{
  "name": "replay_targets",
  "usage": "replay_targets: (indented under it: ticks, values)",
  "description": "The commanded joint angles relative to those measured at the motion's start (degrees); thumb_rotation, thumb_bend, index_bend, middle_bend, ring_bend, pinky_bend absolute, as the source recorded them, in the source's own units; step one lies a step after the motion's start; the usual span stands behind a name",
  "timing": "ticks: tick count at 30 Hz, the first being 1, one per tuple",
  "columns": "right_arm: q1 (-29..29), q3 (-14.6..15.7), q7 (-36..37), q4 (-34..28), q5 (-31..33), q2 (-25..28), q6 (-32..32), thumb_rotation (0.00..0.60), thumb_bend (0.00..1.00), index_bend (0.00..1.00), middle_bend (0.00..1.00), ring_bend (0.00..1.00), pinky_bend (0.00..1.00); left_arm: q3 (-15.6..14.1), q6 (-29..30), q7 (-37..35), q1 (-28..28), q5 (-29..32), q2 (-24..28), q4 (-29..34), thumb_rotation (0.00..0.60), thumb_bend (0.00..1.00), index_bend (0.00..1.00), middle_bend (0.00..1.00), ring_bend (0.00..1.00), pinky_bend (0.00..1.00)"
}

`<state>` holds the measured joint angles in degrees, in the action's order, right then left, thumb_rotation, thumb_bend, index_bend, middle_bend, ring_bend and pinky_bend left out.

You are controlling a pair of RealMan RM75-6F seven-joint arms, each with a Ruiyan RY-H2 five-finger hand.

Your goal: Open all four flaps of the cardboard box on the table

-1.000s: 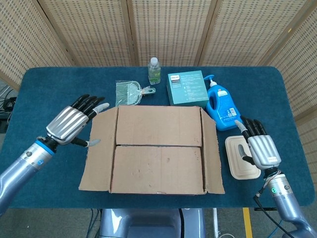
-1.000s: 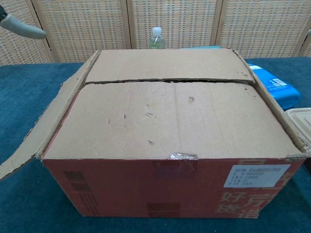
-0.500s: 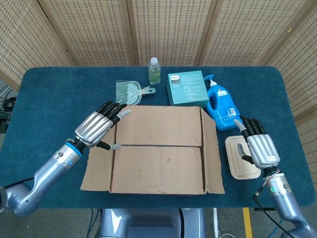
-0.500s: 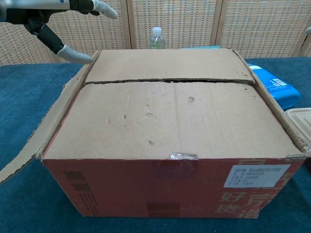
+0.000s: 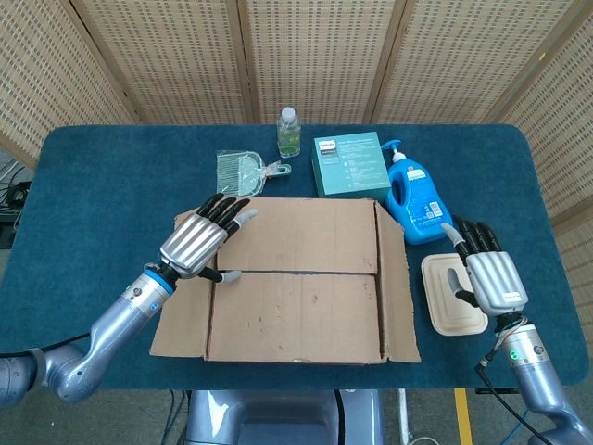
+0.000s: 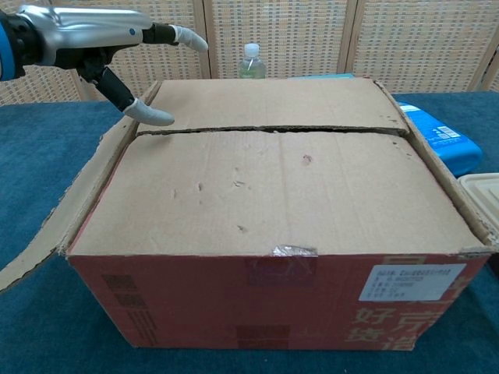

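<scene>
Left hand (image 5: 197, 243) spread, holding nothing, hovers over the cardboard box (image 5: 296, 278) at the left end of its centre seam, which runs left-right; right hand (image 5: 491, 278) spread, well right of the box.

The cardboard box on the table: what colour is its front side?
Red, with lighter printed characters and a white label, on the brown cardboard box; the chest view shows it best.

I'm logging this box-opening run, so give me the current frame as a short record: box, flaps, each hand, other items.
box: cardboard box at table centre
long flaps: far flap and near flap lie flat, closed
side flaps: left flap and right flap folded outward
left hand: left hand open, above the box's far left corner
right hand: right hand open, over a beige lid
other items: water bottle, teal carton, blue detergent bottle
</scene>
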<state>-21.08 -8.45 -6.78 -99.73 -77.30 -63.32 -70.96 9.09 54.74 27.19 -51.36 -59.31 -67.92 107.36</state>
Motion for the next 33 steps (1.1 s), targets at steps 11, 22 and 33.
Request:
replay_targets:
  ticks: [11,22,33]
  values:
    - [0.39,0.02,0.69,0.32,0.00,0.33,-0.26,0.600,0.57,0.01,0.02,0.00,0.02,-0.79,1.85,4.25,-1.11,1.61,-4.63,-2.51,0.384,0.21,0.00,0.00,0.00,0.00]
    - [0.70,0.01,1.57,0.52,-0.17,0.53,-0.48,0.600,0.57,0.01,0.02,0.00,0.02,-0.87,3.13,7.20,-1.82,3.60,-7.01,-4.08,0.384,0.21,0.00,0.00,0.00,0.00]
    - [1.27,0.06,2.15,0.68,-0.17,0.86,-1.01,0.600,0.57,0.01,0.02,0.00,0.02,0.07,6.83,8.11,-1.52,2.58,-10.21,-6.81,0.383,0.22,0.00,0.00,0.00,0.00]
